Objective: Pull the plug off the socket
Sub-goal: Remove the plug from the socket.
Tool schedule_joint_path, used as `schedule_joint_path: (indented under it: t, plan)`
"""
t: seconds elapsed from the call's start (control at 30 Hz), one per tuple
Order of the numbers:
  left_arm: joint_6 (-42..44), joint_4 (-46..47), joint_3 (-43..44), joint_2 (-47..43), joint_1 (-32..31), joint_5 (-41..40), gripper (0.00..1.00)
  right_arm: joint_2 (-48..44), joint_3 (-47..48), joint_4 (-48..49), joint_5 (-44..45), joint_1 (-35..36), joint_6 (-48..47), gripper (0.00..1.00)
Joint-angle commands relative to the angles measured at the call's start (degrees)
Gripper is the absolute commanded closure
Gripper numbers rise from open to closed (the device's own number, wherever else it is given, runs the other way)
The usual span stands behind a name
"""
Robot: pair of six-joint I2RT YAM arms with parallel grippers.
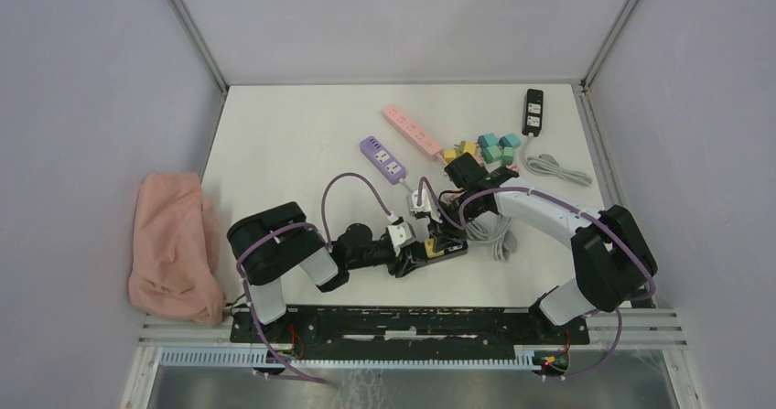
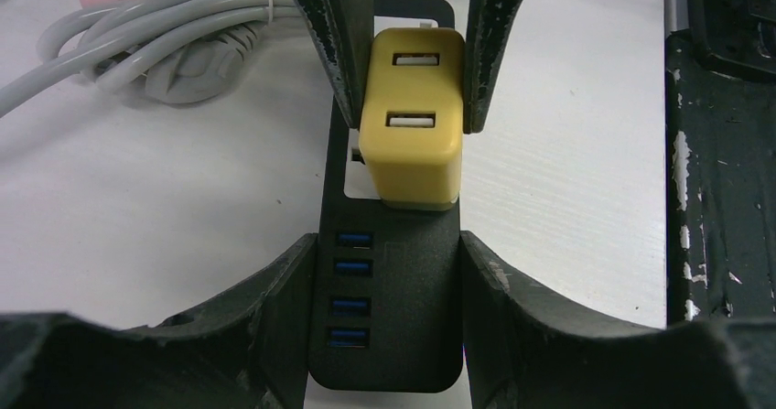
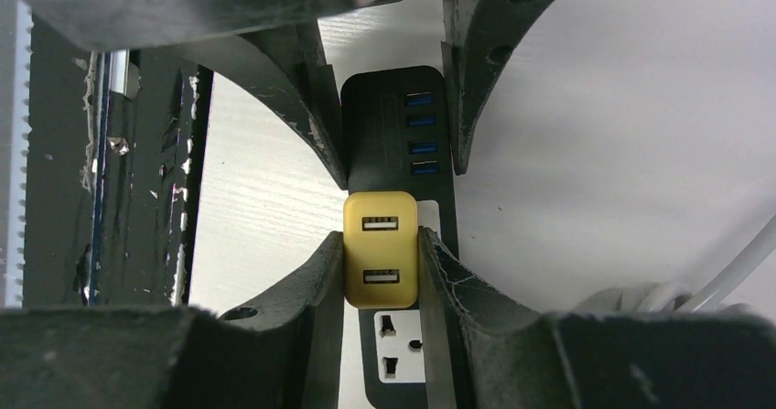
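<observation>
Yellow plug (image 3: 382, 253) is found seated in the black power strip (image 3: 389, 93), which lies on the table (image 1: 302, 125) between the arms. The plug is clamped on both sides by the right gripper (image 3: 381, 240). The strip's USB end appears pinned by the left gripper (image 2: 386, 244). Gripping is judged done. The pull is left, with no lift seen at the plug's base.

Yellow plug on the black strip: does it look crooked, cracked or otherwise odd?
No. The yellow plug stands straight on the black strip, uncracked; only the fingers of the right gripper clamping it look scuffed.
</observation>
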Motion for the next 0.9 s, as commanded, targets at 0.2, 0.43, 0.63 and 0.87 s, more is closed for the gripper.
schedule_joint_path:
  t: [0.2, 0.43, 0.63, 0.87]
  plan:
    - [-0.40, 2.97, 0.65, 0.66, -0.34, -1.02, 0.97, -1.43, 1.42, -1.85, -1.65, -8.29, -7.04, 1.00]
    - [-0.49, 2.82, 0.75, 0.76, -0.28, -1.44, 0.97, -0.71, 1.08, -9.40, -5.69, -4.53, -16.81, 1.00]
    - [-0.49, 2.18, 1.07, 0.82, -0.28, -1.38, 0.97, -0.89, 1.71, 4.29, -8.07, -0.24, 3.46, 1.00]
    - [-0.36, 1.15, 1.61, 1.04, -0.31, -0.98, 0.97, -0.32, 2.39, 11.45, -3.91, -3.91, 13.98, 1.00]
